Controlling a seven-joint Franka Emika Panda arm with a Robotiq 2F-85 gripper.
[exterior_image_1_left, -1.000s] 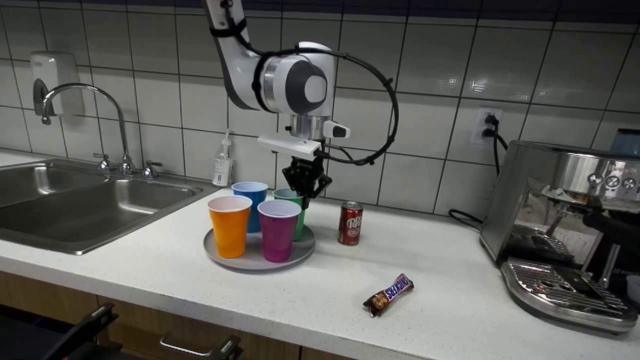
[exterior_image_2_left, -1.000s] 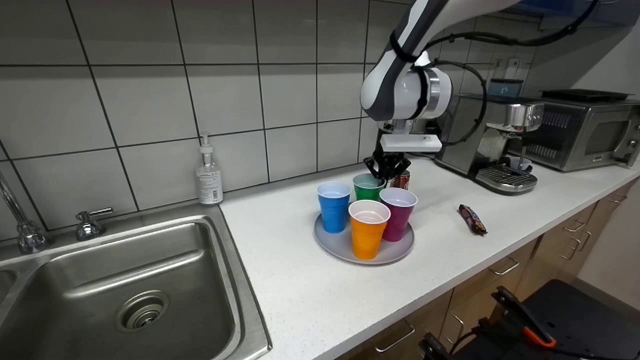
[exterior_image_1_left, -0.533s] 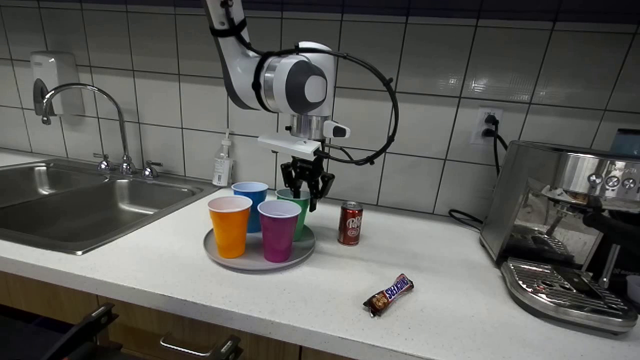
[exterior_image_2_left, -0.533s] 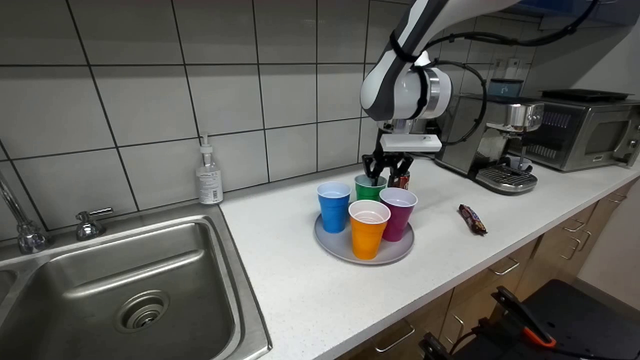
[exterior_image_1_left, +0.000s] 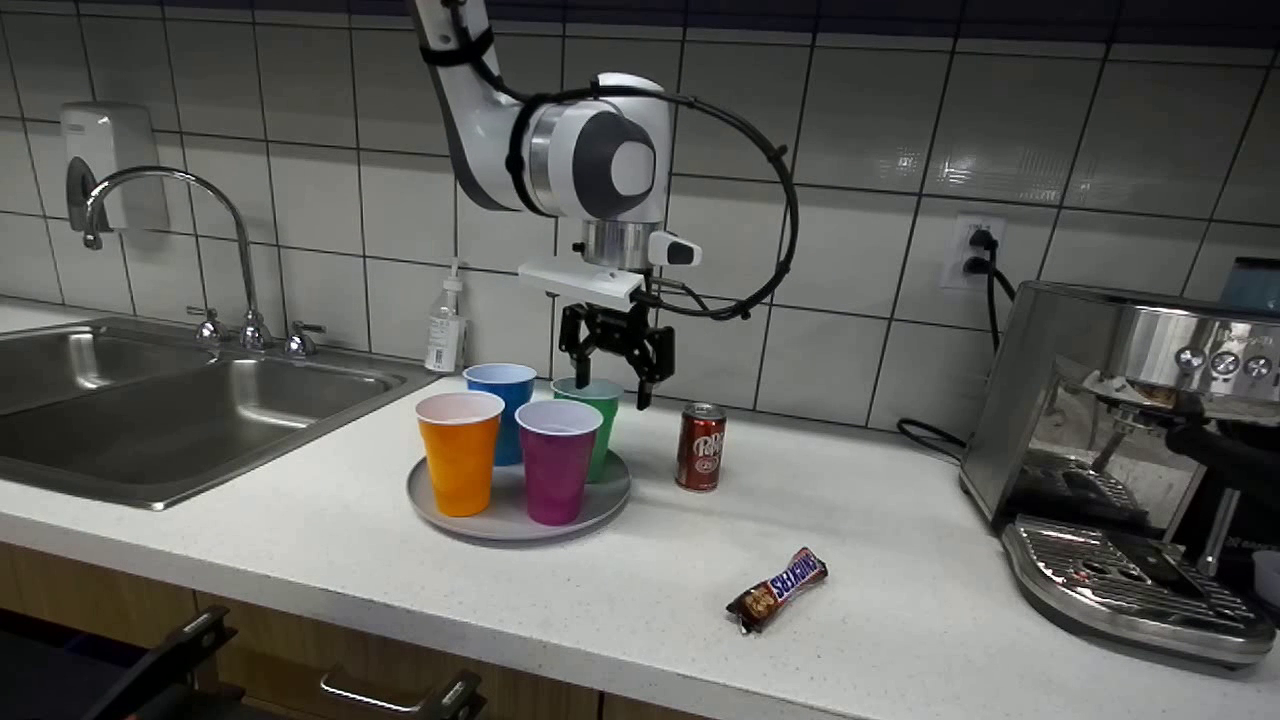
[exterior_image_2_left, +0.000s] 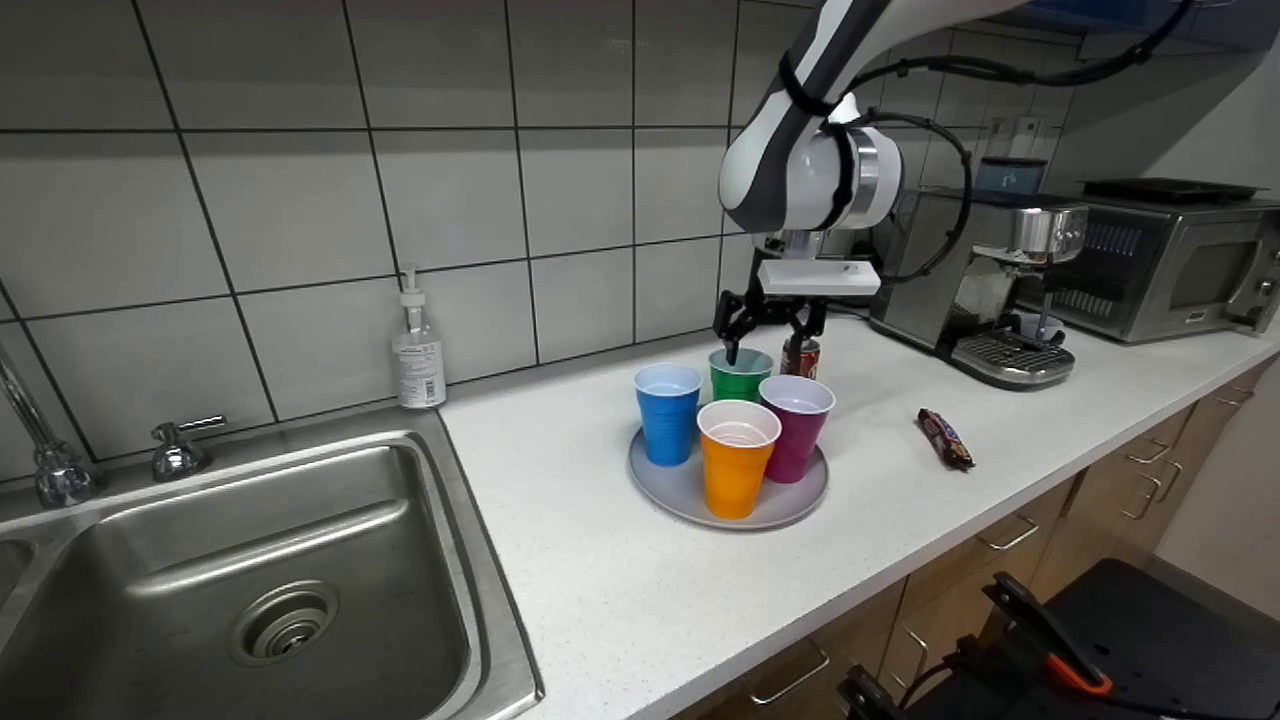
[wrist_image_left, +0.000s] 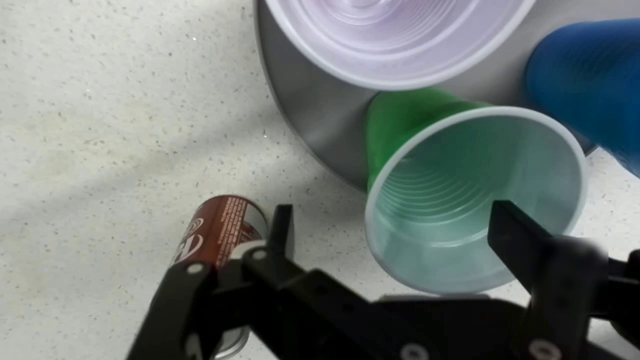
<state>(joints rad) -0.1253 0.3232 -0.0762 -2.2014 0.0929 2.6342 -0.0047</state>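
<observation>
My gripper (exterior_image_1_left: 613, 390) stands open above the green cup (exterior_image_1_left: 600, 420), its jaws wide apart and holding nothing. In the wrist view, one finger (wrist_image_left: 517, 240) appears over the green cup's mouth. The opposite finger (wrist_image_left: 281, 227) lies outside that cup, toward the red soda can (wrist_image_left: 220, 230). Upright on a grey plate (exterior_image_2_left: 660, 490) sit the green cup, a blue cup (exterior_image_2_left: 667, 420), an orange cup (exterior_image_2_left: 735, 470) and a purple cup (exterior_image_2_left: 795, 440). The can stands on the counter beside the plate, partly hidden behind the gripper in an exterior view.
A Snickers bar (exterior_image_1_left: 778, 590) lies on the white counter (exterior_image_1_left: 650, 620). An espresso machine (exterior_image_1_left: 1130, 450) and a microwave (exterior_image_2_left: 1180, 260) stand along the counter. At the opposite end are a steel sink (exterior_image_2_left: 250, 570) and a soap bottle (exterior_image_2_left: 418, 360).
The jaws have spread from shut to wide open, letting go of the green cup, which shifted slightly toward the can. The arm has risen a little, lifting the fingers.
</observation>
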